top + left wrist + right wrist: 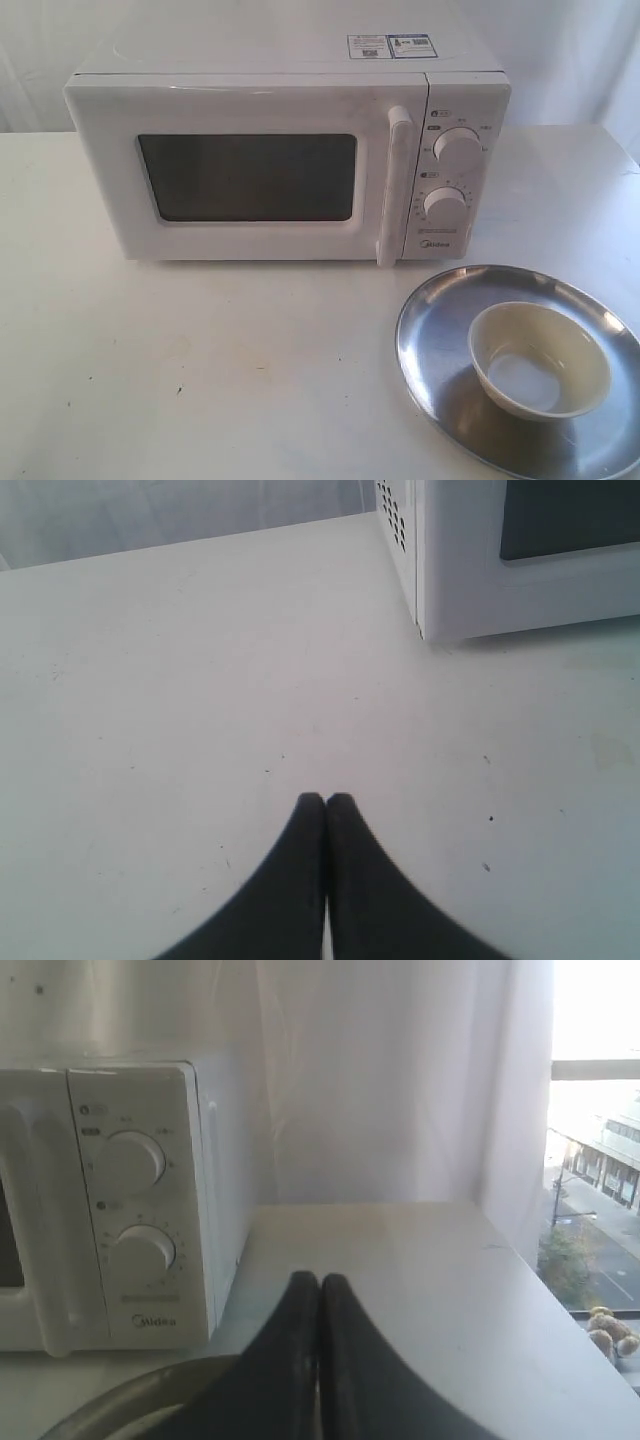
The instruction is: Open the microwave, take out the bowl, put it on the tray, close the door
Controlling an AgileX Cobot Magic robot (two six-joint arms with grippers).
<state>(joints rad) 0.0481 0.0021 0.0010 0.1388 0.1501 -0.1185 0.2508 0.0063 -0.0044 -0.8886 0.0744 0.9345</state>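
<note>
The white microwave (285,150) stands at the back of the table, its door (250,180) closed flush, the bar handle (395,185) upright. The cream bowl (538,360) sits upright on the steel tray (440,320) at the front right. Neither arm shows in the exterior view. My left gripper (325,802) is shut with nothing in it, over bare table beside the microwave's corner (450,580). My right gripper (319,1282) is also shut and empty, above the tray's rim (130,1395), near the microwave's dial panel (135,1200).
White table (200,360) runs across the front and left. A white curtain (380,1080) hangs behind. The table's right edge meets a window (595,1210).
</note>
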